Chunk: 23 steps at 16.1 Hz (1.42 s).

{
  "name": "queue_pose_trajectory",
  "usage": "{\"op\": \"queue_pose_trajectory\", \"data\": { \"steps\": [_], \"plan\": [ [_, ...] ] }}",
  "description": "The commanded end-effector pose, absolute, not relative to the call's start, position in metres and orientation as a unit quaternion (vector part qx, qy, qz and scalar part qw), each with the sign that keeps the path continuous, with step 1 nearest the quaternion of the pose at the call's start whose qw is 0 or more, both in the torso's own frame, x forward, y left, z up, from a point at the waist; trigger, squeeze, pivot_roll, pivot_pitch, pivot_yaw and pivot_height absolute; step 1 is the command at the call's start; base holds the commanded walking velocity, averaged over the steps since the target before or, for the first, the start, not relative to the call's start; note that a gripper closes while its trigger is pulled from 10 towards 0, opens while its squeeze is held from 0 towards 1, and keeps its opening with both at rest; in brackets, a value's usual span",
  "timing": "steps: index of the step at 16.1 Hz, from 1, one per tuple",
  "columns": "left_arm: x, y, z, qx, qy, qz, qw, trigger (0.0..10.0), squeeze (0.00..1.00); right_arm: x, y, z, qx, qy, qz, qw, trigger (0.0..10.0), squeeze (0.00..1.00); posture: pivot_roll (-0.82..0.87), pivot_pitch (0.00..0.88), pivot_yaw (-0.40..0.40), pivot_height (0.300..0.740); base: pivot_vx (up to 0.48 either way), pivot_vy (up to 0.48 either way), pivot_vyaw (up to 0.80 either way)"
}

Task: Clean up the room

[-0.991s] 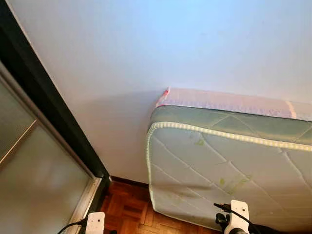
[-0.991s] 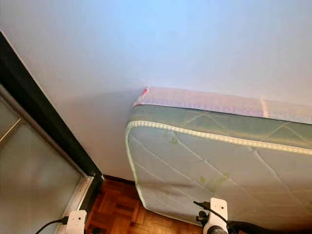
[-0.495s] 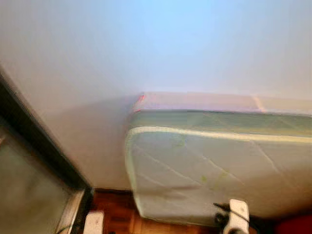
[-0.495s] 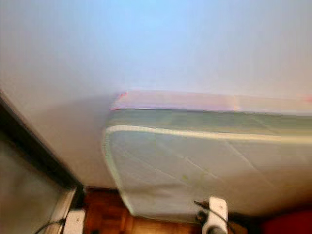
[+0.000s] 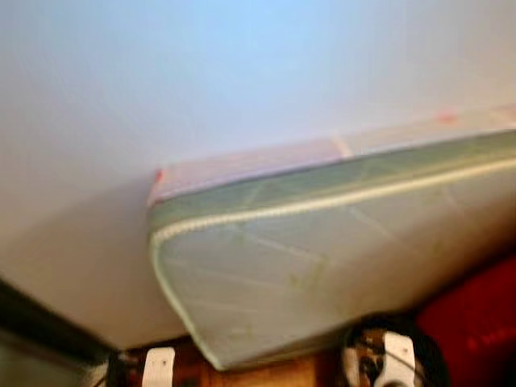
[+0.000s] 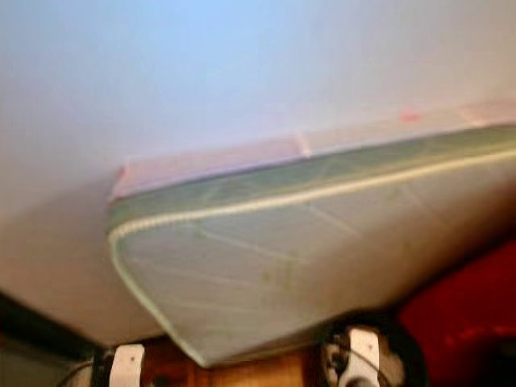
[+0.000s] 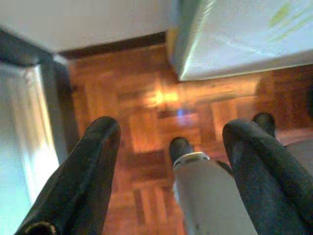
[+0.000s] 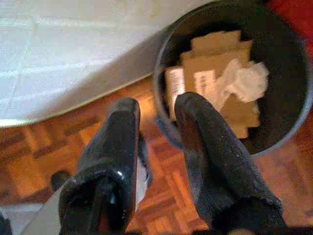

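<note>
Mattress against the wall, bin beside it, both arms low and empty.

The mattress [image 5: 322, 266] leans on the wall [image 5: 201, 72]; head views are blurred. The dark bin [image 8: 288, 83] of cardboard and paper lies at one o'clock from the right gripper [image 8: 155, 129], whose fingers are nearly closed on nothing. Left gripper [image 7: 171, 147] is spread wide over parquet [image 7: 142, 112].
</note>
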<state>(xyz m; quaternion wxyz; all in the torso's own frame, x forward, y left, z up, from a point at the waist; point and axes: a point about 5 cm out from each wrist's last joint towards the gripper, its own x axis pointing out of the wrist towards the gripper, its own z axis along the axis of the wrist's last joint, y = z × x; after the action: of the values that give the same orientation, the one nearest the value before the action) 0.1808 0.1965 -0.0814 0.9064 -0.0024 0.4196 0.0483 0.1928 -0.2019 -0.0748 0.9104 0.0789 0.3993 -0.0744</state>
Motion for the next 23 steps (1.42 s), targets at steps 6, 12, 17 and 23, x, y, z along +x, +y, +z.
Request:
{"op": "queue_pose_trajectory", "data": {
  "steps": [6,12,17,23],
  "plan": [
    [0.2028,0.2121,-0.0695,0.05,0.427,0.027,0.902,10.0,0.0,0.1765,-0.204,-0.0819,0.12,0.415,-0.052,0.9,10.0,0.0,-0.09,0.0,0.057,0.74,0.0,0.0,-0.72],
    [0.2038,0.2113,-0.0691,0.047,0.425,0.029,0.903,10.0,0.0,0.1772,-0.2031,-0.0818,0.119,0.417,-0.05,0.9,10.0,0.0,-0.09,0.0,0.065,0.74,0.0,0.0,-0.72],
    [0.2039,0.2101,-0.0694,0.046,0.426,0.027,0.903,10.0,0.0,0.1768,-0.2021,-0.082,0.121,0.416,-0.049,0.9,10.0,0.0,-0.1,0.0,0.074,0.74,0.0,0.0,-0.72],
    [0.2003,0.2133,-0.0704,0.049,0.426,0.028,0.903,10.0,0.0,0.1775,-0.2023,-0.0813,0.125,0.406,-0.059,0.904,10.0,0.0,-0.11,0.0,0.078,0.74,0.0,-0.152,0.0]
  ]
}}
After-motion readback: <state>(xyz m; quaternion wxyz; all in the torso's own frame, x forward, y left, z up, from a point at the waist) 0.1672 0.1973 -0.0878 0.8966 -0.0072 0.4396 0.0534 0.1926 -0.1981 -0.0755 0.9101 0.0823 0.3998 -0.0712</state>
